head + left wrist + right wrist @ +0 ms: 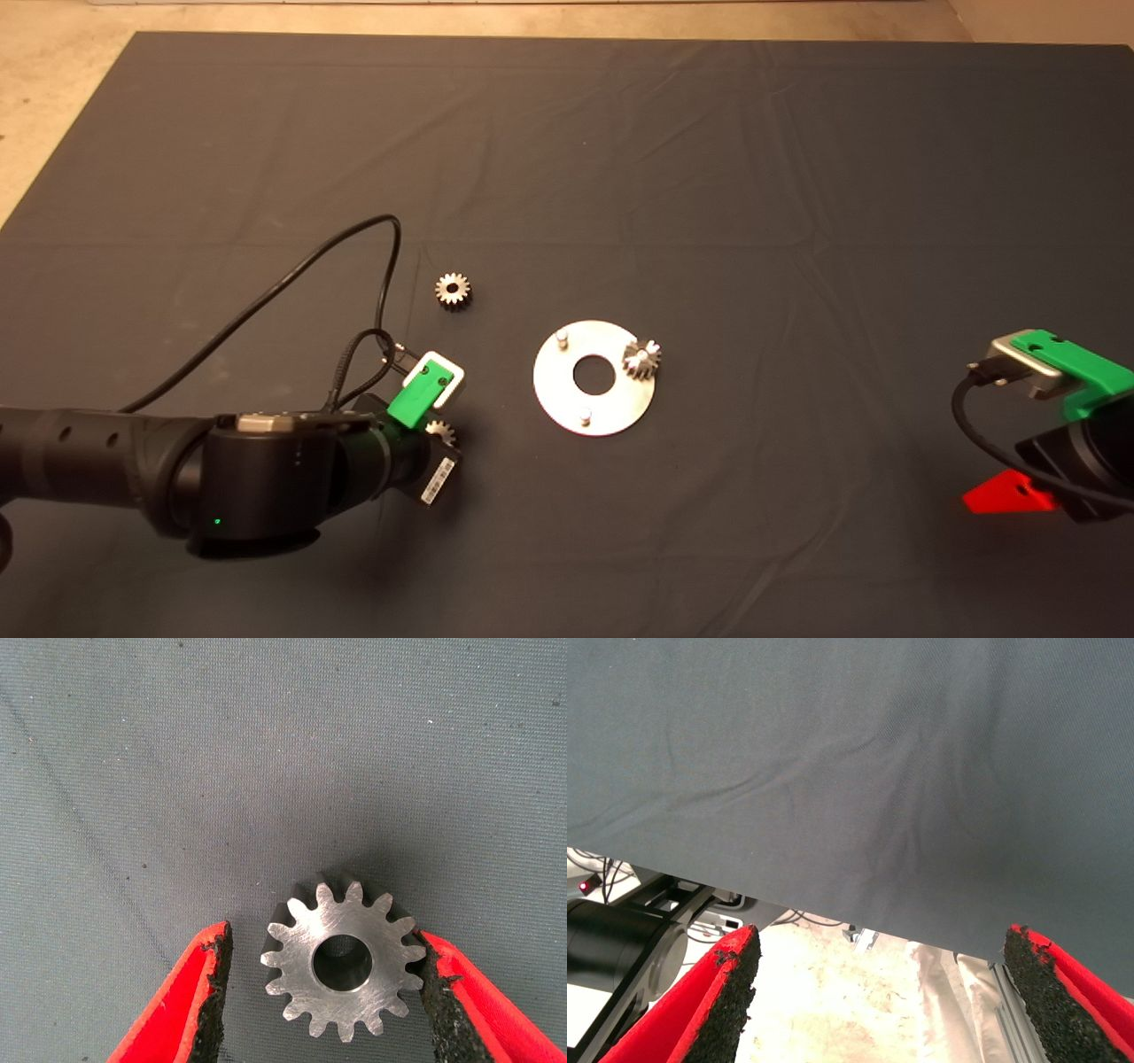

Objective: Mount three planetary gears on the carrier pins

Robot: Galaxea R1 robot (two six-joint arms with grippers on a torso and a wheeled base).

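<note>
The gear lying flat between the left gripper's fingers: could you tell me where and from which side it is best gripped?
Grip the gear across its toothed rim, coming straight down from above. It lies flat on the mat, hole upward, so only the rim offers opposing faces. The left gripper already straddles it: one pad touches the teeth, the other stands clear.

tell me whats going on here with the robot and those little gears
The left gripper is down on the mat with its open fingers on either side of a loose gear, one pad touching its teeth. One gear already sits on the disc at a pin; two pins are bare. A third gear lies on the mat. The right gripper waits open at the mat's edge.
</note>
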